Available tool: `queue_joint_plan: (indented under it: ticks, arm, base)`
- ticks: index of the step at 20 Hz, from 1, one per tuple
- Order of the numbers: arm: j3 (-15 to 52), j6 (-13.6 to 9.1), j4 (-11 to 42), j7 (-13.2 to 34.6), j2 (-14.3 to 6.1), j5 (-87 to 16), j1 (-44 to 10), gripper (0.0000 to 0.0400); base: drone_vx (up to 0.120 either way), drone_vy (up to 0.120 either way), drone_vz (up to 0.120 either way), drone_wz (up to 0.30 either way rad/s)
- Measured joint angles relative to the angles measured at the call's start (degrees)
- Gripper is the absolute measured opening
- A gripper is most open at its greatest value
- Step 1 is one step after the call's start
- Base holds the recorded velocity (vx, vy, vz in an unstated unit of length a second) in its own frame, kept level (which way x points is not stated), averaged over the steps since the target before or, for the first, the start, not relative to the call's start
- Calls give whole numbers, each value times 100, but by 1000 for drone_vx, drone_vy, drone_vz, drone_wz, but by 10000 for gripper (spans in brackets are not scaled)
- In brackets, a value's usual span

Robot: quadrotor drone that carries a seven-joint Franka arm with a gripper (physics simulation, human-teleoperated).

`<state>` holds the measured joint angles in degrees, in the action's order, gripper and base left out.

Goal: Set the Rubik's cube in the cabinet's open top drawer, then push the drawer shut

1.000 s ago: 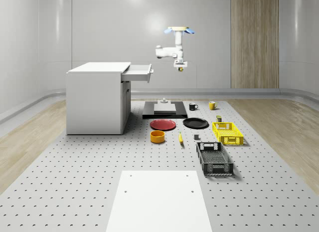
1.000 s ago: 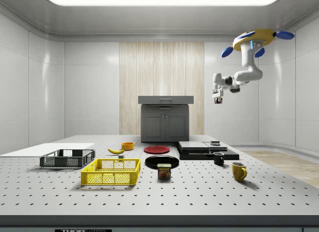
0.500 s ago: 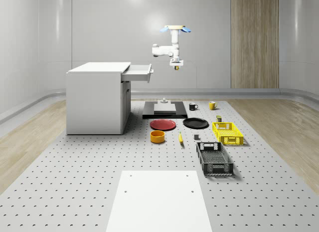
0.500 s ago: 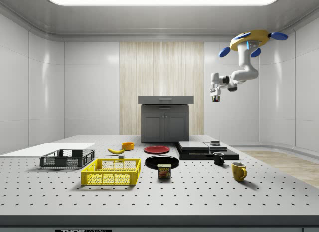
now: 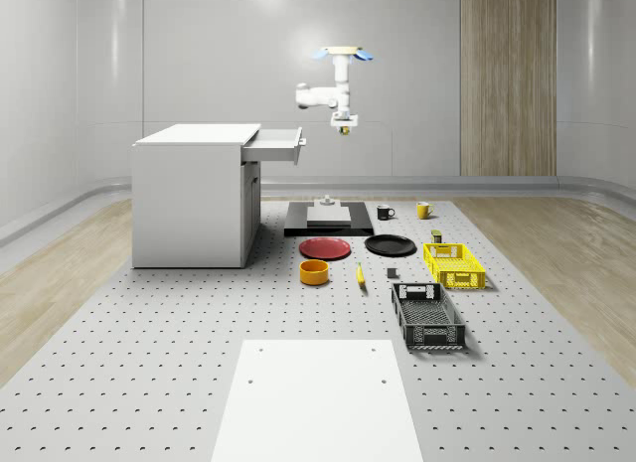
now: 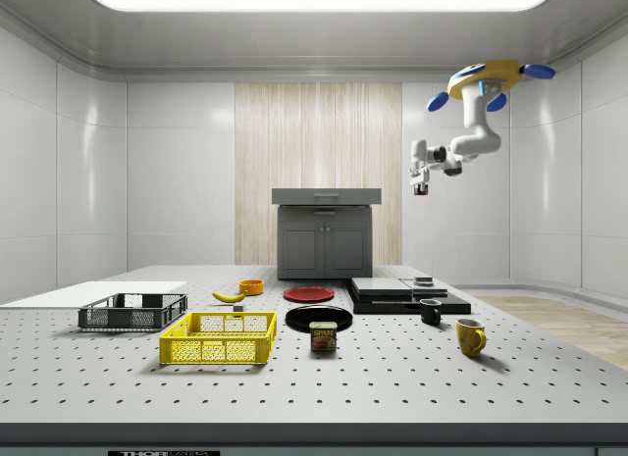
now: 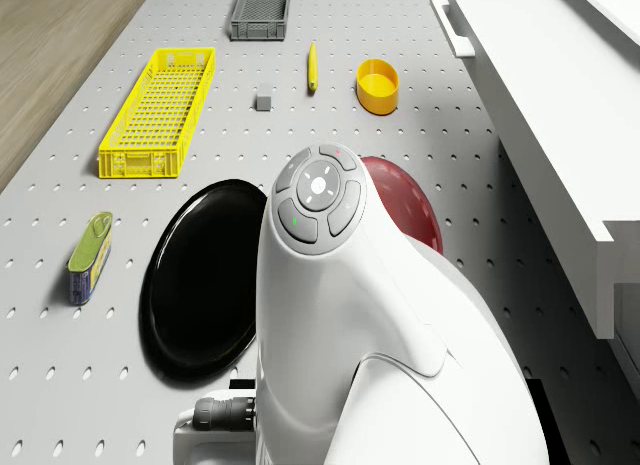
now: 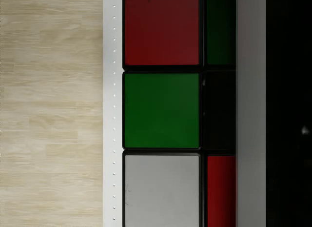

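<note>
Whole-scene view: the drone [image 5: 341, 53] is seen hovering high above the counter [image 5: 149, 363], off the open end of the top drawer [image 5: 274, 144] of the cabinet [image 5: 194, 194], toward the view's right. The gripper [image 5: 344, 128] is hung a little above drawer height, apart from the drawer front, with a small cube [image 5: 345, 131] seen at its tip.

Side view: the drone [image 6: 485, 79] is placed well above the counter [image 6: 412, 397], toward the view's right of the cabinet [image 6: 325, 235]. The gripper [image 6: 422, 188] is pointed downward, with a dark block at its tip.

Drone view: the arm [image 7: 370, 325] is seen from above, over a black plate [image 7: 195, 275] and a red plate [image 7: 410, 210], with the cabinet's white top alongside.

Wrist view: the cube [image 8: 162, 110] is pressed close to the camera, red, green and white tiles showing, and is judged to be held in the gripper.

Handling: the cube is judged light, stiff and smooth-faced, so a slip is possible. It is best held on two flat opposite faces.
</note>
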<state>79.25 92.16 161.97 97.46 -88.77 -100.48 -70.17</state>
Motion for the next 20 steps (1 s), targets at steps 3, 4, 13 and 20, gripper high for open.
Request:
queue_joint_plan:
  ticks: [3, 4, 13, 20]
  arm:
    - [1, 13, -1, 2, -14, 6, -3, 325]
    - [2, 17, -1, 3, -19, 8, -4, 325]
    - [5, 52, -2, 8, -56, 22, -11, 325]
    - [8, 75, -3, 12, -80, 32, -16, 325]
  base:
    - [0, -120, 27, 0]
    - [0, -120, 0, 0]
    - [0, -120, 53, 0]
    - [0, -120, 0, 0]
